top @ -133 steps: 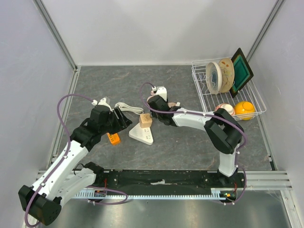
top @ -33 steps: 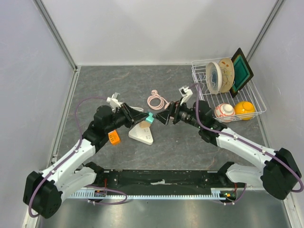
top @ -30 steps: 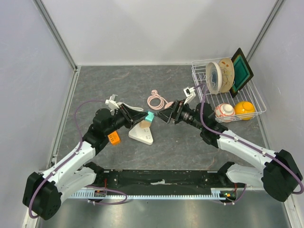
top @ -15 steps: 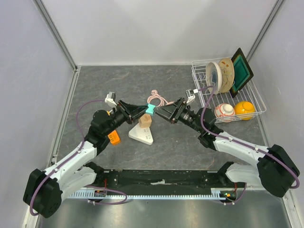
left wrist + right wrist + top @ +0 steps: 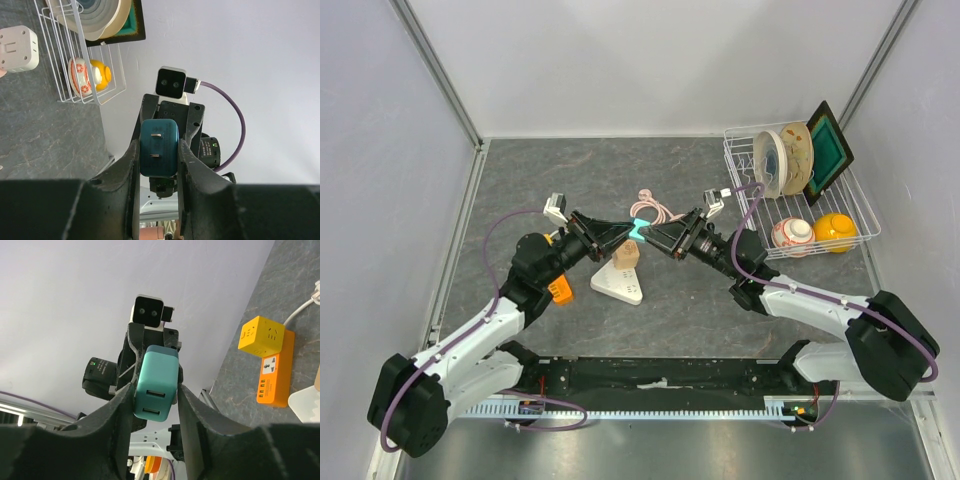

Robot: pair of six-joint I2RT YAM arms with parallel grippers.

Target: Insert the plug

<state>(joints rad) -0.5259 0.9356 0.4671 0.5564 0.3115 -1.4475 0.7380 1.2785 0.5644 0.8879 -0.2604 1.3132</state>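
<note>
A teal plug (image 5: 639, 232) with two USB ports hangs in mid-air above the table's middle, between both grippers. My left gripper (image 5: 626, 233) comes from the left and is shut on it. In the left wrist view the plug (image 5: 159, 148) shows its two metal prongs and fills the gap of the left gripper (image 5: 159, 156). My right gripper (image 5: 654, 236) comes from the right. In the right wrist view the plug (image 5: 156, 382) shows its USB ports, a little tilted, between the closing fingers of the right gripper (image 5: 156, 390). An orange power strip (image 5: 558, 291) lies on the table below the left arm.
A white wedge-shaped socket base (image 5: 618, 283) with a tan cube (image 5: 627, 253) on it lies under the grippers. A pink coiled cable (image 5: 652, 208) lies behind. A wire dish rack (image 5: 740, 170) with plates stands at the back right. A yellow cube socket (image 5: 263, 333) sits on the orange strip.
Over the last few seconds both grippers rose off the table and met around the teal plug. Since half a second ago they have barely shifted.
</note>
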